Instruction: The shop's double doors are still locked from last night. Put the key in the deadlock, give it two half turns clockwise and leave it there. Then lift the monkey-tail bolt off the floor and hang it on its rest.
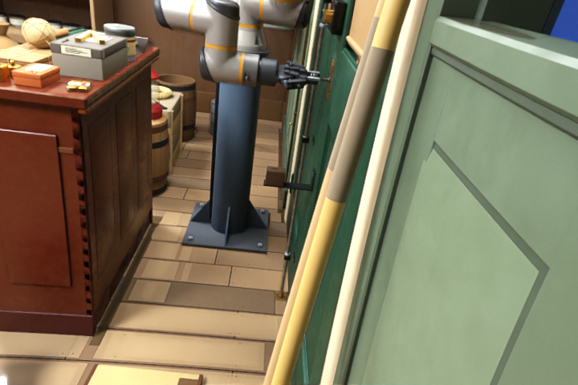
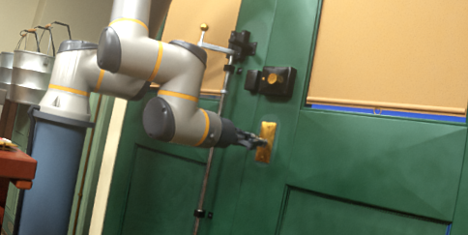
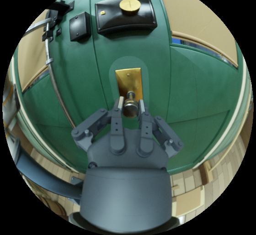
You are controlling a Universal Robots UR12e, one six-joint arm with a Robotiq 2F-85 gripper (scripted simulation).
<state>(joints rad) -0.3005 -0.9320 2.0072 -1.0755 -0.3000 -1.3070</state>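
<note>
The key [image 3: 130, 107] stands with its shaft in the brass deadlock plate [image 3: 129, 83] on the green door, its round bow held in my closed gripper [image 3: 130, 104] [image 2: 256, 141] [image 1: 315, 78]. The monkey-tail bolt [image 2: 212, 131] is a long steel rod running down the door's edge left of the plate, with its curled handle and brass knob [image 2: 204, 27] at the top by a black bracket [image 2: 241, 44]. Its foot [image 1: 282, 290] reaches the floor.
A black rim lock box [image 2: 271, 81] with a brass disc sits above the brass plate. The arm's blue pedestal [image 1: 231, 159] stands close to the door, a wooden counter [image 1: 62, 181] loaded with boxes lies across the aisle, and barrels [image 1: 176, 109] stand behind.
</note>
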